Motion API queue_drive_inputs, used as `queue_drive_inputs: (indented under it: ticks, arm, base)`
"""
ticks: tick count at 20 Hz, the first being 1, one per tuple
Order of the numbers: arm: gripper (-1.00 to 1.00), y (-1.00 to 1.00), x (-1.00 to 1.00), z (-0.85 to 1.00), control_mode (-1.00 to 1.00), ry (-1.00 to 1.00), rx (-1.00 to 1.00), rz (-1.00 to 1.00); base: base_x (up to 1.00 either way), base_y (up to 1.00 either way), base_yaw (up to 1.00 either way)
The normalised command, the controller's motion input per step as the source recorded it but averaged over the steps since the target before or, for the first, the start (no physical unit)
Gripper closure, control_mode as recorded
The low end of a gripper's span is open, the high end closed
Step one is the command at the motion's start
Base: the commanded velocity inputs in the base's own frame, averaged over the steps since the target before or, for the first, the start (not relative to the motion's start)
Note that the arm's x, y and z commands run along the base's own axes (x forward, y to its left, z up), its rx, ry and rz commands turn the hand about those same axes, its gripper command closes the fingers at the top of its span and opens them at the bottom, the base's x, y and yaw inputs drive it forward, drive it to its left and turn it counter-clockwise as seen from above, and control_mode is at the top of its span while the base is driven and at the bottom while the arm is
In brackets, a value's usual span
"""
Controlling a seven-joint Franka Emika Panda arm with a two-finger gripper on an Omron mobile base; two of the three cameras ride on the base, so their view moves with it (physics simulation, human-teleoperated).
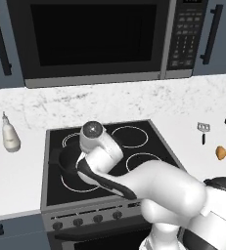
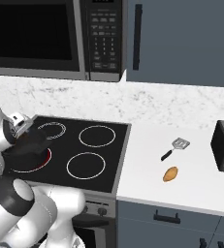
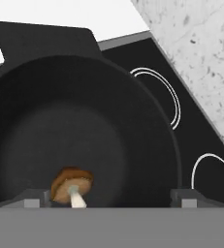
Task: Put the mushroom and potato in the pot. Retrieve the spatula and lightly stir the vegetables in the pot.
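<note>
the gripper point(image 3: 111, 197) hangs over the pot point(image 3: 133, 121), jaws wide apart and empty; the mushroom point(image 3: 71, 186) lies inside it; the potato point(image 2: 170, 174) waits on the counter point(image 2: 147, 184) near the spatula point(image 2: 175, 147); it looks firm, smooth, likely to roll; best pinched across its narrow middle

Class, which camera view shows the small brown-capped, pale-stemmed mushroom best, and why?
The hand view: the brown-capped mushroom lies in plain sight on the dark round pot's matte floor. In both base views the white arm covers the pot's inside, so nothing of the mushroom can be made out.
</note>
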Motion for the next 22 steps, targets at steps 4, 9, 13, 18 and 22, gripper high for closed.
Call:
queue_drive_inputs:
  ticks: [4, 9, 13, 18, 22]
  arm:
    - [-1.00, 0.00, -0.36, 0.88, -1.00, -0.10, 0.00, 0.01]
    - [-1.00, -0.26, -0.27, 0.78, -1.00, -0.01, 0.02, 0.00]
    - [-1.00, -0.71, -0.48, 0.22, -1.00, 0.00, 0.03, 0.00]
    - [-1.00, -0.87, -0.63, -0.02, -1.00, 0.00, 0.00, 0.00]
    - [-1.00, -0.93, -0.64, 0.00, -1.00, 0.00, 0.00, 0.00]
  base:
    - [0.00, 0.00, 0.00]
    - [0.00, 0.00, 0.00]
    - [0.00, 0.00, 0.00]
    - [0.00, 0.00, 0.00]
    - [0.00, 0.00, 0.00]
